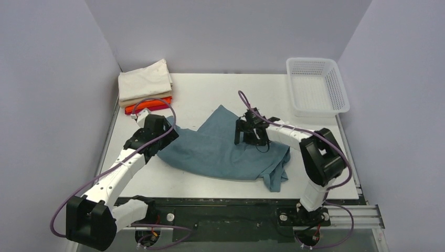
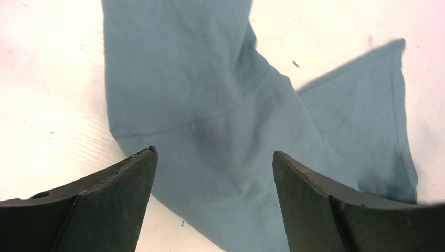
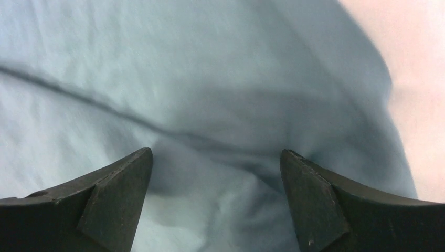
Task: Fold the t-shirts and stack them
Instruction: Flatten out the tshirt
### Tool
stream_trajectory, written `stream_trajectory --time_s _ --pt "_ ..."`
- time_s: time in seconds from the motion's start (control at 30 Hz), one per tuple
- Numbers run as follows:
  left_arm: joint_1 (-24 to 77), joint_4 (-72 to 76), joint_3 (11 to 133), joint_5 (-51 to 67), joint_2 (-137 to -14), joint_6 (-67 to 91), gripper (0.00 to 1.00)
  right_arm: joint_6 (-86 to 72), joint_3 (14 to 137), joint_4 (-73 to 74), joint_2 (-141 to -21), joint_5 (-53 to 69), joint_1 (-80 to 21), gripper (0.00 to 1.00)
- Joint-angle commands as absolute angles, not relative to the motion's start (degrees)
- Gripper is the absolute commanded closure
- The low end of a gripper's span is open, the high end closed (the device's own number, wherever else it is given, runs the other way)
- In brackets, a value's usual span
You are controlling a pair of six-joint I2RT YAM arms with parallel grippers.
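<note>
White table (image 1: 204,92) carries the teal shirt (image 1: 220,155) lying loose mid-table, not yet folded; folded shirts (image 1: 146,86) sit stacked at its far-left corner. Over the cloth the left gripper (image 2: 214,157) hovers and the right gripper (image 3: 216,156) is down on it, both with jaws apart, holding nothing

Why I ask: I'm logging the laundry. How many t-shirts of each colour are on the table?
Teal-blue t-shirt: 1
Cream t-shirt: 1
Tan t-shirt: 1
Orange t-shirt: 1
Red t-shirt: 1
Total: 5
</note>
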State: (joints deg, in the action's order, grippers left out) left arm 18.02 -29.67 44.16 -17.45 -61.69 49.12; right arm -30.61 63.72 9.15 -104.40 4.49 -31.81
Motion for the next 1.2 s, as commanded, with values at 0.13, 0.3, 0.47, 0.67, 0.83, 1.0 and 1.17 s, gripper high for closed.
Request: stream_trajectory --time_s 0.13,0.3,0.47,0.67,0.83,1.0,1.17 --pt "10.6 -23.2 49.2 -20.0 -70.3 47.4 0.09 -41.5 40.1 7.1 -85.4 3.1 -40.7 0.15" --pt "5.2 -19.6 52.0 -19.9 -76.4 44.4 0.09 -39.3 43.8 12.9 -79.6 0.9 -45.0 0.14" --pt "2.2 -18.7 60.0 -15.7 -88.0 39.3 0.09 -34.3 57.5 16.1 -81.5 -6.2 -39.7 0.11" --pt "0.3 -22.6 71.3 -14.0 -102.6 36.6 0.09 -31.4 69.0 13.9 -91.1 -8.2 -30.9 0.11" --pt "0.3 -24.7 75.8 -15.6 -109.0 36.7 0.14 -30.4 80.5 12.9 -102.9 -5.8 -26.2 0.11" --pt "-1.3 -25.4 77.8 -13.3 -114.0 35.9 0.24 -30.2 90.5 14.8 -111.6 -4.1 -25.2 0.12" --pt "-2.0 -25.9 76.3 -13.7 -114.9 35.8 0.35 -31.5 93.9 15.3 -117.7 -1.4 -25.3 0.13"
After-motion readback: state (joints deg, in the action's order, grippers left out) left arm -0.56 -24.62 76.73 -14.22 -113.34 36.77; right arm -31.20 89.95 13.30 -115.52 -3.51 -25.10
